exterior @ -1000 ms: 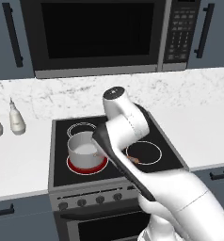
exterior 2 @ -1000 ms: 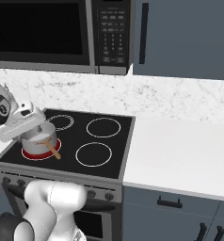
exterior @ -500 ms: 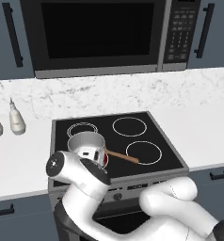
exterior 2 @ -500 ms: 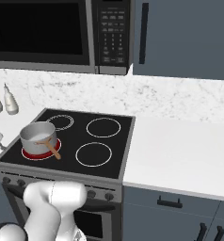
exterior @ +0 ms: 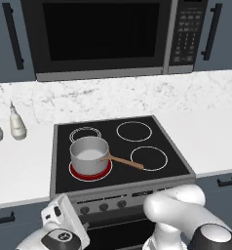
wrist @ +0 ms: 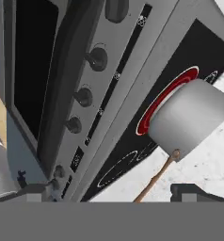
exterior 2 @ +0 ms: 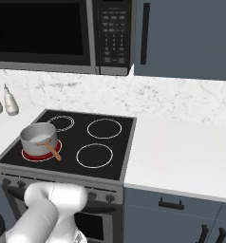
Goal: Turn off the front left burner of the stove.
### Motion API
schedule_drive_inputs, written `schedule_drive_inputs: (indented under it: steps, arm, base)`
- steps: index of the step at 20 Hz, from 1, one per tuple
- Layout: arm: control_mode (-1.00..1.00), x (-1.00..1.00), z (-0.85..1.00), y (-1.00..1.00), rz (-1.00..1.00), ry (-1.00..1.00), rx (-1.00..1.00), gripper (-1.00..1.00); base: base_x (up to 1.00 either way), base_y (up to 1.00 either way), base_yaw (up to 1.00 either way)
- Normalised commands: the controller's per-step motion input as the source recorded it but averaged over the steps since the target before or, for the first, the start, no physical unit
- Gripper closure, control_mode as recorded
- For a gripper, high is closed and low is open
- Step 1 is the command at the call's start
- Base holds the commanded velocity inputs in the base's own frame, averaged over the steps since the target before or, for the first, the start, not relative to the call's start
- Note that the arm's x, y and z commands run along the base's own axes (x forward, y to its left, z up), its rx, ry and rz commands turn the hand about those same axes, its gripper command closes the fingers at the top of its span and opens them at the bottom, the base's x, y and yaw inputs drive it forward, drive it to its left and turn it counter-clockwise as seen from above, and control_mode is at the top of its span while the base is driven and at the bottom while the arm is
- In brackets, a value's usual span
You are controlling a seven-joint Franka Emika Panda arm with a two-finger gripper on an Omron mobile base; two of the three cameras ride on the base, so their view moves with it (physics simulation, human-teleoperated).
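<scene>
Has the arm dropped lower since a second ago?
Yes. In the left base view the arm has swung down from above the saucepan to below the stove's knob row.

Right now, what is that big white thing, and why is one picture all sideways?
The big white thing is a robot arm standing in a pretend kitchen. Two pictures come from cameras behind it, one on each side, looking down at the grey steel stove with the black glass top. A shiny steel saucepan with a wooden handle sits on the front left ring, which glows red, so it is on. The sideways picture comes from a camera on the robot's hand, tilted with it. There you see the row of small dark knobs up close. Nothing is held. Two small pale bottles stand on the white counter.
</scene>
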Motion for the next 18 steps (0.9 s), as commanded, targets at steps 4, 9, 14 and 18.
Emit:
schedule_drive_inputs:
  steps: [4, 9, 14, 18]
  arm:
    - [-1.00, 0.33, -0.52, 0.63, 0.11, 0.00, -0.43, -1.00]
    - [-1.00, 0.23, -0.33, 0.26, 0.05, 0.00, -0.15, -1.00]
    - [-1.00, 0.15, -0.43, 0.02, 0.04, -0.02, -0.02, -1.00]
    - [-1.00, 0.09, -0.32, -0.32, 0.07, -0.07, 0.00, -1.00]
  base:
    - [0.00, 0.00, 0.00]
    - [0.00, 0.00, 0.00]
    - [0.00, 0.00, 0.00]
    - [0.00, 0.00, 0.00]
